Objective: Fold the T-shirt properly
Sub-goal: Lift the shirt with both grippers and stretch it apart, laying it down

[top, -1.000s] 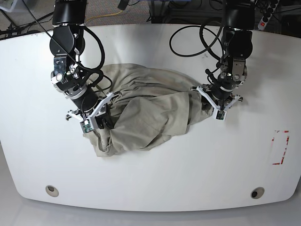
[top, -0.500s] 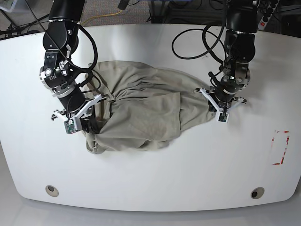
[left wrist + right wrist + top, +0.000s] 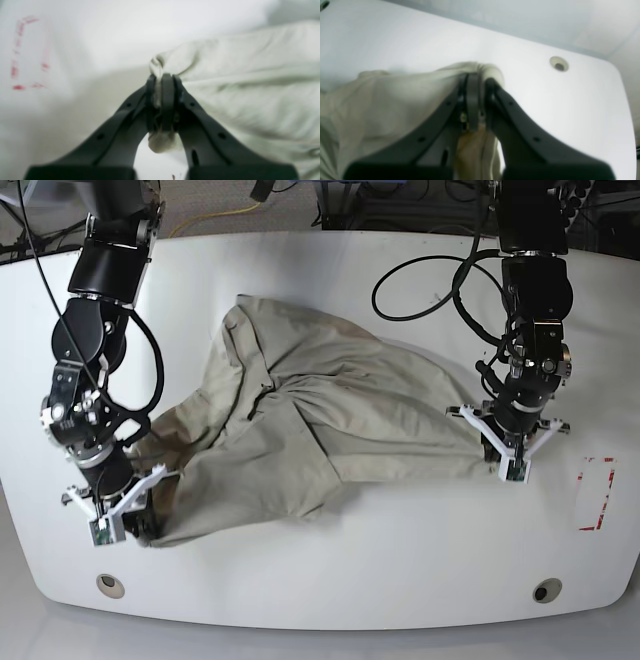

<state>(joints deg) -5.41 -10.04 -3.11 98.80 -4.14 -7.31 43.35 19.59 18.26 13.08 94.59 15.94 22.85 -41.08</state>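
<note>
- Nearest the worktop's (image 3: pixel 330 580) front edge, the right claw (image 3: pixel 128 515) is pinched tight on a bunched edge of the T-shirt (image 3: pixel 320 415), down toward the front corner with the grommet hole (image 3: pixel 111 585).
- That right wrist view shows it plainly: cloth (image 3: pixel 395 100) rolled over the pressed-together jaws of the right claw (image 3: pixel 476 82).
- Mid-worktop, the T-shirt lies wrinkled and half spread, one flap overlapping the body.
- Across from the right claw, the left claw (image 3: pixel 508 448) is clamped on a twisted nub of T-shirt hem (image 3: pixel 157 65), near the red marking (image 3: pixel 598 492).
- So the shirt's long axis runs claw to claw, each arm holding one end; I'd say drawing them apart should flatten it.
</note>
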